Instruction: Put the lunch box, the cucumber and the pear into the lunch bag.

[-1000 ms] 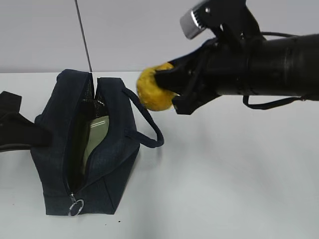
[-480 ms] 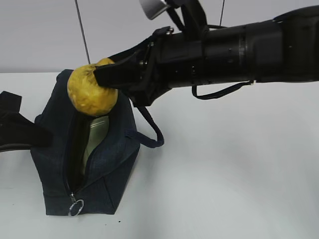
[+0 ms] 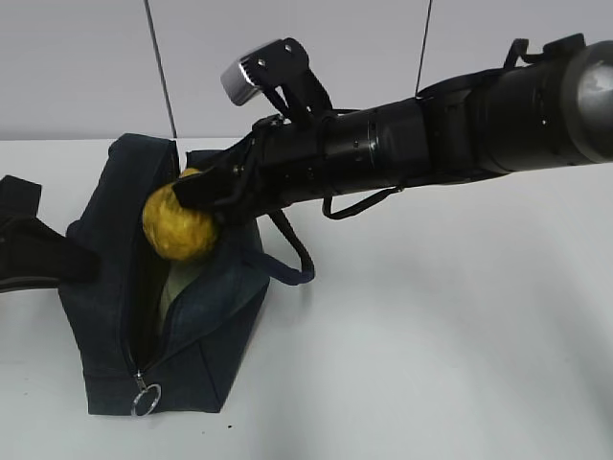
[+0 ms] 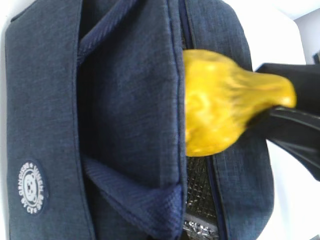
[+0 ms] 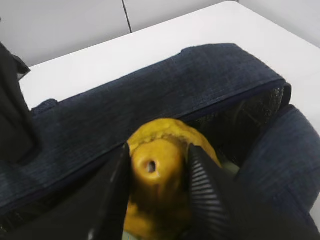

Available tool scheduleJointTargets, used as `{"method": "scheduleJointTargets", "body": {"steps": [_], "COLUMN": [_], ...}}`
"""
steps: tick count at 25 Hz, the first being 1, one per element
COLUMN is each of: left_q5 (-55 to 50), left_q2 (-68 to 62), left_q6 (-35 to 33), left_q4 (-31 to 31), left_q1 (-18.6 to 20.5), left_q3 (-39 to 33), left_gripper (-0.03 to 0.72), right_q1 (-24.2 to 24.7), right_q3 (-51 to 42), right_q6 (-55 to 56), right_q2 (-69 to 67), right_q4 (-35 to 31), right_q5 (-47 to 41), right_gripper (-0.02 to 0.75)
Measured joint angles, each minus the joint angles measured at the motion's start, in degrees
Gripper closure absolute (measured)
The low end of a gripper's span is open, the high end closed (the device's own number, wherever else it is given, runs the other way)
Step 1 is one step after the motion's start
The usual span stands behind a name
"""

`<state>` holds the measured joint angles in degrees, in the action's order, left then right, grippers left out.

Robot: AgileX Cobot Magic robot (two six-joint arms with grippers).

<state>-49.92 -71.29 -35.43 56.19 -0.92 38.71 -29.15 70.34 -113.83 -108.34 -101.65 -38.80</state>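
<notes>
One lunch bag sits on the left of the white bench, its top zipper open, one metal ring pull at its near end and one loop handle hanging on its right side. One pear is in view, yellow with brownish blotches, poised in the bag's open mouth. One lunch box shows as a pale green sliver inside the opening, below the pear. The cucumber cannot be made out in any view.

Two arms are present. The right arm reaches in from the far right, stretched nearly level and tilting slightly down toward the left, so that the right fingers sit over the bag's mouth. In the right wrist view they flank the pear's narrow stem end, one ribbed pad on each side, grasping the pear. The left arm lies low at the left edge against the bag's left side; its fingers are clenched, and what they pinch, if anything, cannot be told.
</notes>
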Motion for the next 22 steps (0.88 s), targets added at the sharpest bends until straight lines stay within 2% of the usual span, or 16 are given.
{"method": "scheduleJointTargets", "body": {"steps": [5,8,12,14,17,22], "left_q5": [0.1,0.4,0.5,0.6,0.7,1.0], "left_q2": [0.0,0.0,0.0,0.0,0.0,0.0], "left_q6": [0.0,0.0,0.0,0.0,0.0,0.0], "left_q4": [0.1,0.1,0.1,0.1,0.2,0.2], "left_q1": [0.0,0.0,0.0,0.0,0.0,0.0], "left_q3": [0.0,0.0,0.0,0.0,0.0,0.0], "left_gripper": [0.704,0.704,0.704,0.704,0.704,0.704], "right_q1": [0.0,0.0,-0.1,-0.1,-0.1,-0.1], "right_q3": [0.7,0.7,0.7,0.7,0.7,0.7], "right_q6": [0.2,1.3,6.8,10.8,20.1,39.5], "right_q2": [-0.4,0.6,4.5,6.3,7.4,7.4], "right_q4": [-0.1,-0.1,1.6,4.6,10.2,23.9], "right_q5": [0.0,0.6,9.3,12.7,12.3,10.5], "right_gripper": [0.306,0.283,0.276,0.276,0.276,0.276]}}
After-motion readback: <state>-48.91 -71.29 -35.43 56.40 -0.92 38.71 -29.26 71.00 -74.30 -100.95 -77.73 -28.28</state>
